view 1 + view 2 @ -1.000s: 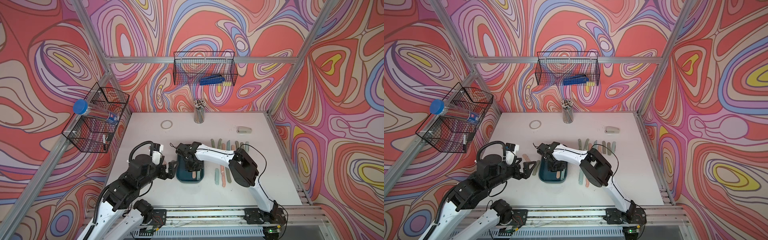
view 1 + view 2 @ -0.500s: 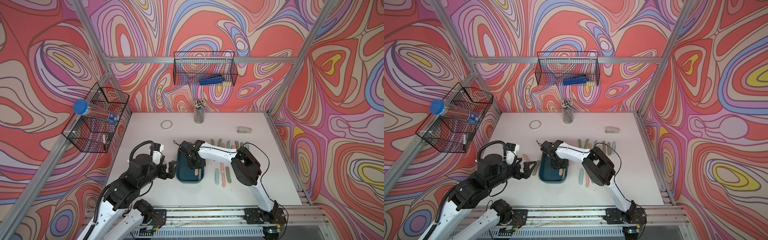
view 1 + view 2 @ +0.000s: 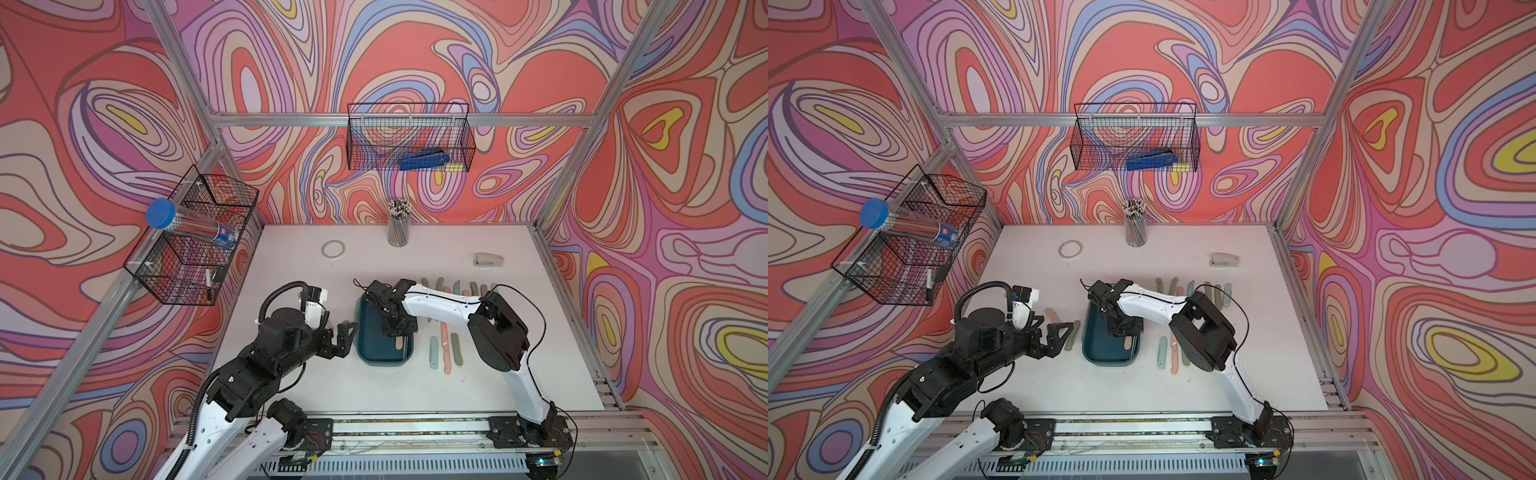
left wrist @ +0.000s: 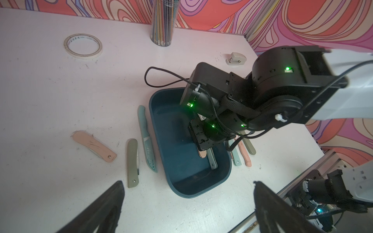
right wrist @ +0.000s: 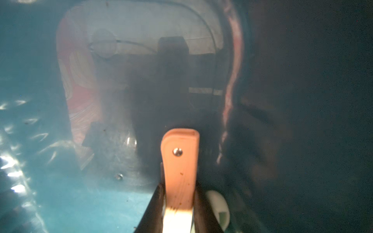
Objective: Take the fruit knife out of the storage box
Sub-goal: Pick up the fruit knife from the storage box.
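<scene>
Pinching 1 pink knife (image 5: 180, 161), R claw (image 5: 178, 194)

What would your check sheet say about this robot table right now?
Surface: white table, a few small specks.
Job's things: storage box holds the pink knife and a grey knife.
Clutter: tape ring, pencil cup, stapler, loose knives on both sides of the box.
Hands: right hand shut on the pink knife inside the box; left hand open, empty, beside the box.
Cables: black cable loops out from the right wrist.
Surroundings: wire baskets on swirly walls.
</scene>
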{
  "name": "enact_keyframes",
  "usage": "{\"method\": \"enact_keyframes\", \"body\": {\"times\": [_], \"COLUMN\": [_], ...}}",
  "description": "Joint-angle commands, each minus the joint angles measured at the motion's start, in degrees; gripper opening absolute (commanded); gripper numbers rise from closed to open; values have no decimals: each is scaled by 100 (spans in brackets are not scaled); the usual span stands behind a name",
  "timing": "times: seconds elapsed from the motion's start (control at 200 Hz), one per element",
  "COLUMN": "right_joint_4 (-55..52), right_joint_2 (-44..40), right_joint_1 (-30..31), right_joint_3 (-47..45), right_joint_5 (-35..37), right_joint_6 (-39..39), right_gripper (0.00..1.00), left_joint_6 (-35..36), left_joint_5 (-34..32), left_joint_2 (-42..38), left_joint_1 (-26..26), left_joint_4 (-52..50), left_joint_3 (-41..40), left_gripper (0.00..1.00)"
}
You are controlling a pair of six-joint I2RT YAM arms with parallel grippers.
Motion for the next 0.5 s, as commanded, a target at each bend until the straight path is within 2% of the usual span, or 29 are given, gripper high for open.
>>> {"method": "enact_keyframes", "body": {"times": [0.0, 0.496], "right_joint_4": [204, -53], "right_joint_2": [-232, -503], "right_joint_1": [-12, -16], "right_joint_3": [16, 540], "right_joint_5": [68, 111], "right_joint_6": [-226, -420], "right_gripper": [21, 21], "left_joint_6": [-26, -21], "left_joint_5": [-38, -8], "left_joint_2": [-14, 9], "left_joint_1": [-32, -33], "left_joint_4": [-52, -47], "left_joint_3": [62, 63], "left_gripper": [100, 100]}}
